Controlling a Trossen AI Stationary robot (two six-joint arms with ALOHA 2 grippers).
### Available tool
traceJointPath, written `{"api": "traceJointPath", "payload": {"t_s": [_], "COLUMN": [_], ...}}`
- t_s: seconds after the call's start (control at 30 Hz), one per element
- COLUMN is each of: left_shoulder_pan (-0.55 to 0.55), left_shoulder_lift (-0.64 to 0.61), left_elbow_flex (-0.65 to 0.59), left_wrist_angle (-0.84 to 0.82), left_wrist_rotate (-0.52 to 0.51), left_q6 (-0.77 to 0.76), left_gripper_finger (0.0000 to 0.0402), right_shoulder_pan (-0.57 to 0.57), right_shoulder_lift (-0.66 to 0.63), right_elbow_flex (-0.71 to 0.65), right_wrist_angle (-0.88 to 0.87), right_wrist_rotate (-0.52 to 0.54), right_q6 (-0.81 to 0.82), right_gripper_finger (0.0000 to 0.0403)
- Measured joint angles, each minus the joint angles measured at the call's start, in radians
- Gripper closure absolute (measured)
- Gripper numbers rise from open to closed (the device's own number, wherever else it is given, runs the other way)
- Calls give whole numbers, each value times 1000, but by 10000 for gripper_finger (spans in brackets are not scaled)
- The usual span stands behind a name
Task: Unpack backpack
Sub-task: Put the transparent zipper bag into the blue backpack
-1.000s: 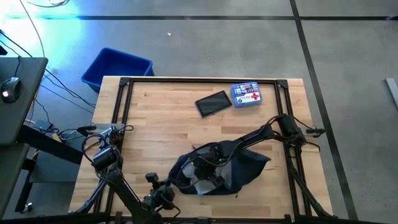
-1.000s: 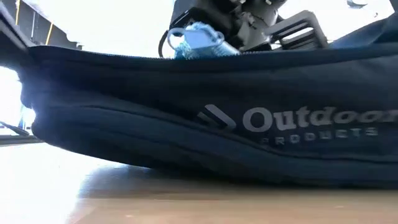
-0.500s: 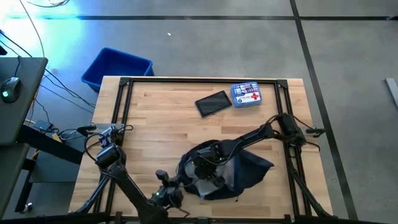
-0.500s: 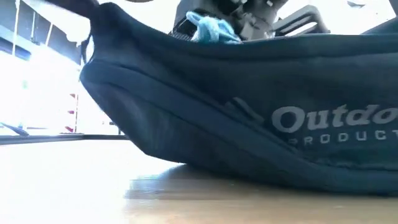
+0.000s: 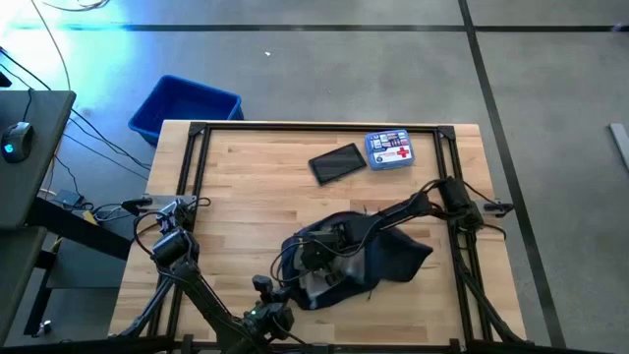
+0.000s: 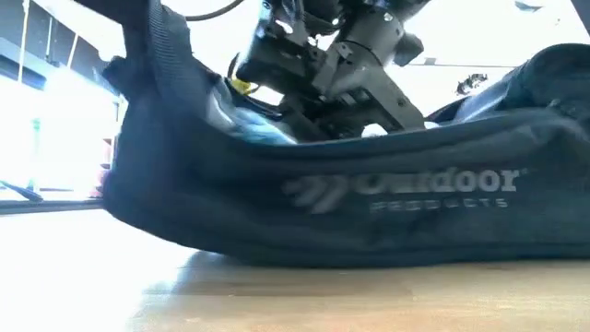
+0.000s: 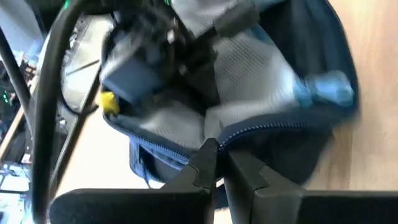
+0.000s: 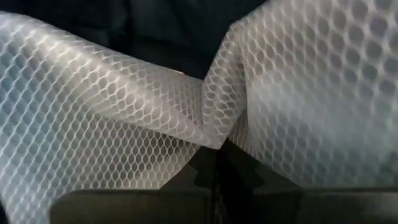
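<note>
Backpack (image 6: 387, 212) shifted, apparently lifted, logo "Outdoor Products"

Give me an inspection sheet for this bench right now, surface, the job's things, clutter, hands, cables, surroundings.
Surface: wooden table with a black frame, mostly bare.
Job's things: dark navy backpack lies near the front, opened up, grey lining showing.
Clutter: flat black case and a blue first-aid box at the far edge, side by side, apart from the backpack.
Hands: left hand shut on the backpack's zipped edge; right hand is inside the backpack, shut on the white mesh lining.
Cables: wires run along both arms; loose cables trail on the floor left of the table.
Surroundings: blue bin on the floor by the far left corner; a desk with a mouse to the left.
</note>
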Motion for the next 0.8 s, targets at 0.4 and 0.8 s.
{"api": "traceJointPath", "payload": {"t_s": [0.4, 0.8], "left_shoulder_pan": [2, 1], "left_shoulder_lift": [0, 0], "left_elbow_flex": [-36, -36], "left_wrist_angle": [4, -18], "left_wrist_rotate": [72, 149], "left_q6": [-117, -185], "left_gripper_finger": [401, 285], "right_shoulder_pan": [73, 219], "right_shoulder_lift": [-168, -302], "right_elbow_flex": [-1, -33], "right_wrist_angle": [-140, -305], "right_wrist_rotate": [210, 254], "right_q6": [-24, -53], "right_gripper_finger": [402, 402]}}
